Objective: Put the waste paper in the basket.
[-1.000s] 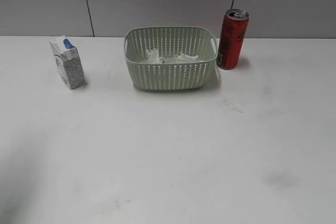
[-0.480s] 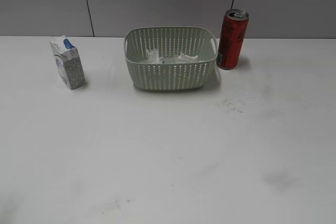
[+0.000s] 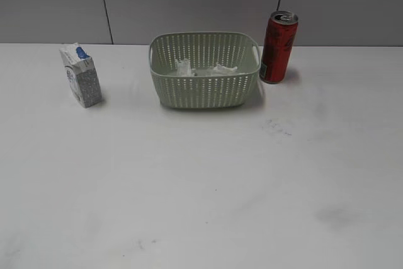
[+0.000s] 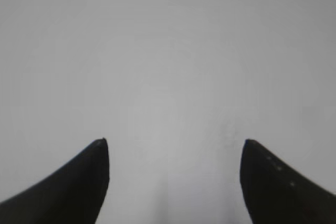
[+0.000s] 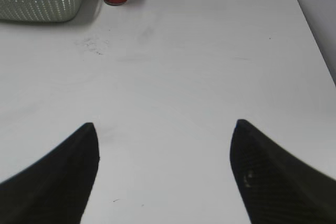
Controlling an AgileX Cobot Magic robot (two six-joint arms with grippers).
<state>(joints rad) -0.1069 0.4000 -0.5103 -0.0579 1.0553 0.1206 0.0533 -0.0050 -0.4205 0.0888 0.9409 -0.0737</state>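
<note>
Gaping wide, empty: left gripper (image 4: pixel 173 142) | right gripper (image 5: pixel 165 124) | waste paper (image 3: pixel 203 68) in basket (image 3: pixel 204 89)

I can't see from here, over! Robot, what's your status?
Left gripper open, empty. Right gripper open, empty. Waste paper in the green basket; none seen on the table. Nothing in the way.

Pale sage-green basket (image 3: pixel 204 86) perforated with rows of small holes, white crumpled waste paper (image 3: pixel 184 68), red drink can (image 3: pixel 278 46), blue-and-white patterned carton (image 3: pixel 81 76), white table (image 3: pixel 201 181)
</note>
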